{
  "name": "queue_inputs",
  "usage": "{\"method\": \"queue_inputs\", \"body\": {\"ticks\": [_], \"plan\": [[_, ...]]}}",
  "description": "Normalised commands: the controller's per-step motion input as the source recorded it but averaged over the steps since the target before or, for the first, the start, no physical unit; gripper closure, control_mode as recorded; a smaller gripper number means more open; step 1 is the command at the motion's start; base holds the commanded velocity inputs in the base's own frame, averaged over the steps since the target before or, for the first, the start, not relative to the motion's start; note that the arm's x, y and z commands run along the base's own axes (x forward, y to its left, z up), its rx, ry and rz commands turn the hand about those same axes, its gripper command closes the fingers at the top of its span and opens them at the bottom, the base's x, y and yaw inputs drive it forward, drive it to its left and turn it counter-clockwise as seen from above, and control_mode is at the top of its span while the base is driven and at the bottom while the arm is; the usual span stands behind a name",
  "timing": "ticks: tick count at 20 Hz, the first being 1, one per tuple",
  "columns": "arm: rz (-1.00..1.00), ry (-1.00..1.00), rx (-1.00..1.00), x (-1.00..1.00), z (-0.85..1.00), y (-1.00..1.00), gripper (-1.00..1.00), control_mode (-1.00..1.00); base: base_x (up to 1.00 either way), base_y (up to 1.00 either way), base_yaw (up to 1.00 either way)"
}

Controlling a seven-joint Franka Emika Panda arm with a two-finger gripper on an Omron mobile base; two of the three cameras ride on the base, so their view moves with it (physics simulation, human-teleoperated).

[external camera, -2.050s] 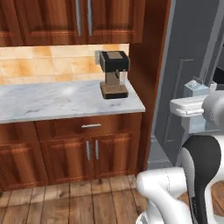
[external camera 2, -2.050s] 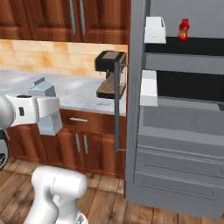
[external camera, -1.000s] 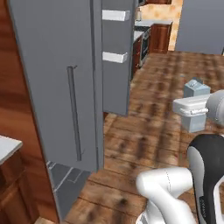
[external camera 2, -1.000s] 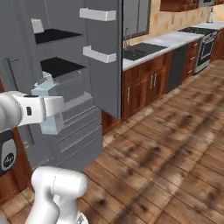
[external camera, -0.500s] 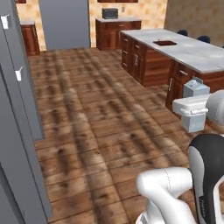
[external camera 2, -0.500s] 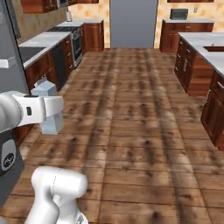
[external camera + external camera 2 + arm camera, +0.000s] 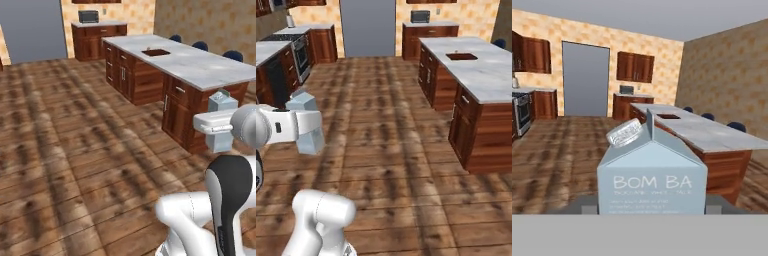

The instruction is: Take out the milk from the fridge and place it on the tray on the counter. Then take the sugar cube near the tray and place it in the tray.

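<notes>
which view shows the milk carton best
The hand view: the milk carton sits close and front-on, with its cap and lettering readable. In the left base view it is partly behind the white hand; the right base view shows it small.

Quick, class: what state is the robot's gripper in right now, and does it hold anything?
Gripper: closed on the milk, carried upright above the wooden floor.

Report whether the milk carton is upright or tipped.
Upright: the milk shows its gabled top and cap uppermost, and in the right base view it stands vertical in the gripper.
</notes>
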Motion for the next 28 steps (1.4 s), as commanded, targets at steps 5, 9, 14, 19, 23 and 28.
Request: {"method": "queue_inputs", "body": {"ticks": [5, 9, 14, 19, 23, 28], "plan": [[0.00, 0.00, 0.00, 0.00, 0.00, 0.00, 1.00, 1.00, 1.00, -0.63, -0.13], [0.00, 0.00, 0.00, 0.00, 0.00, 0.00, 1.00, 1.00, 1.00, -0.16, -0.22], [0.00, 0.00, 0.00, 0.00, 0.00, 0.00, 1.00, 1.00, 1.00, 0.12, -0.23], [0.00, 0.00, 0.00, 0.00, 0.00, 0.00, 1.00, 1.00, 1.00, 0.20, -0.23], [0.00, 0.00, 0.00, 0.00, 0.00, 0.00, 1.00, 1.00, 1.00, 0.36, -0.31], [0.00, 0.00, 0.00, 0.00, 0.00, 0.00, 1.00, 1.00, 1.00, 0.80, -0.52]]}}
